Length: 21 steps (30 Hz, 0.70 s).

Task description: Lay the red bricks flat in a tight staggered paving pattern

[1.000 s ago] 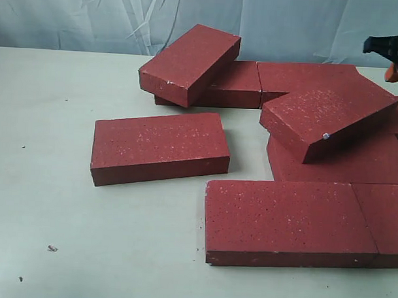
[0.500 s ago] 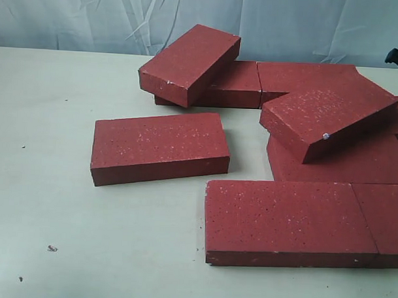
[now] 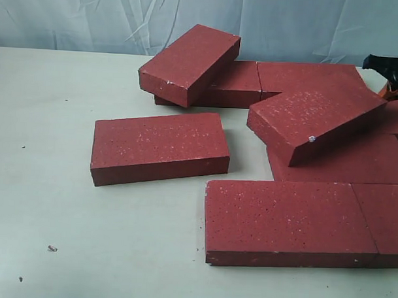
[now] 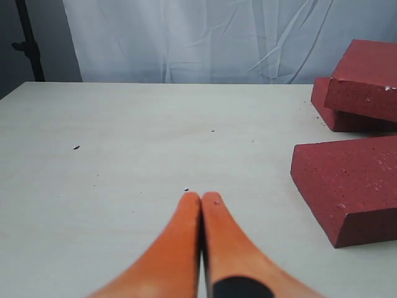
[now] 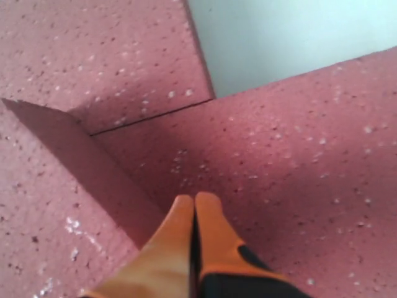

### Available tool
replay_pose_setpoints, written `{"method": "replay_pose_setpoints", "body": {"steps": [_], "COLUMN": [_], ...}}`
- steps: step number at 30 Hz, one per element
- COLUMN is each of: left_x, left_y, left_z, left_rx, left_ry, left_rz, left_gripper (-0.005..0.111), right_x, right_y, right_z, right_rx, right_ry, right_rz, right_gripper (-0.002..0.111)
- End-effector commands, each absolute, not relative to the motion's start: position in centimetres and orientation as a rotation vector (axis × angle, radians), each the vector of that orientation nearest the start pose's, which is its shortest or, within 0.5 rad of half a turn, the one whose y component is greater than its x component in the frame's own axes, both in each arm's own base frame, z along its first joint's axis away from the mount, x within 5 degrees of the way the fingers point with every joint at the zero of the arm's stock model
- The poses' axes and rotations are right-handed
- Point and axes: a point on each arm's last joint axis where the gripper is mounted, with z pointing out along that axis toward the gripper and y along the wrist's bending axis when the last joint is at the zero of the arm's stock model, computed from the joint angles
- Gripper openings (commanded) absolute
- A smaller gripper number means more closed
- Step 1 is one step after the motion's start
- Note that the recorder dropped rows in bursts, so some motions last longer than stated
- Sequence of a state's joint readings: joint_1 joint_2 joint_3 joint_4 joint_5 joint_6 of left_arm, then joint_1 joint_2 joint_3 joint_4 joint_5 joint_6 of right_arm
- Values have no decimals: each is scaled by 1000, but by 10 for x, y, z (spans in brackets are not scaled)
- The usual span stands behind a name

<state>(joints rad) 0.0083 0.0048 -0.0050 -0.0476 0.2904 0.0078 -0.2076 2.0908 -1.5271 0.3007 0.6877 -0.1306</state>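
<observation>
Shifted leftward and a little toward the camera since a second ago, the tilted brick (image 3: 314,117) on the right now overhangs the gap further, and the right claw (image 5: 195,200) has dropped lower at the brick's far end, so it reads as a push rather than a lift

Paving is at an early stage, by my judgement. Two front bricks (image 3: 288,221) lie flat and edge to edge, and two back bricks (image 3: 306,75) also sit flush. A lone brick (image 3: 158,146) lies flat on the counter (image 3: 85,236), well apart from the rest. Two of the red bricks are not flat yet: the tilted brick rests across the flat ones under it, and a propped brick (image 3: 189,60) leans on the back row. Both need laying down, the lone one needs closing up, and staggered rows are only partly formed yet

Right claw: fingers pressed together, gripping nothing, tips low over a brick face beside the raised edge; whether they touch it I cannot tell. Left claw (image 4: 201,197): also closed and empty, held over bare counter, with the lone brick off to one side
</observation>
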Motion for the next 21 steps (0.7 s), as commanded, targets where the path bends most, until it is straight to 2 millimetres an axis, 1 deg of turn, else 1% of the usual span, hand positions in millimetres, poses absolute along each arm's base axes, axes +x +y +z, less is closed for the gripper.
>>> {"method": "replay_pose_setpoints", "body": {"steps": [1,4,10,15,21], "left_x": [55,55,55,55,55], "left_y": [-1,-1,-1,-1,-1], "left_z": [187,187,187,187,187], "left_rx": [-28,-28,-28,-28,-28], "left_ry": [1771,1771,1771,1771,1771], "left_rz": [-31,-31,-31,-31,-31], "left_gripper": [0,0,0,0,0], "right_x": [436,434,431,426,418], "right_y": [-49,-31,7,47,94], "right_z": [174,176,187,195,195], "right_rx": [223,127,-8,-148,-301], "right_ry": [2739,2770,2784,2779,2782], "right_rz": [267,313,350,373,404], "right_gripper": [-1,-1,-1,-1,-1]}}
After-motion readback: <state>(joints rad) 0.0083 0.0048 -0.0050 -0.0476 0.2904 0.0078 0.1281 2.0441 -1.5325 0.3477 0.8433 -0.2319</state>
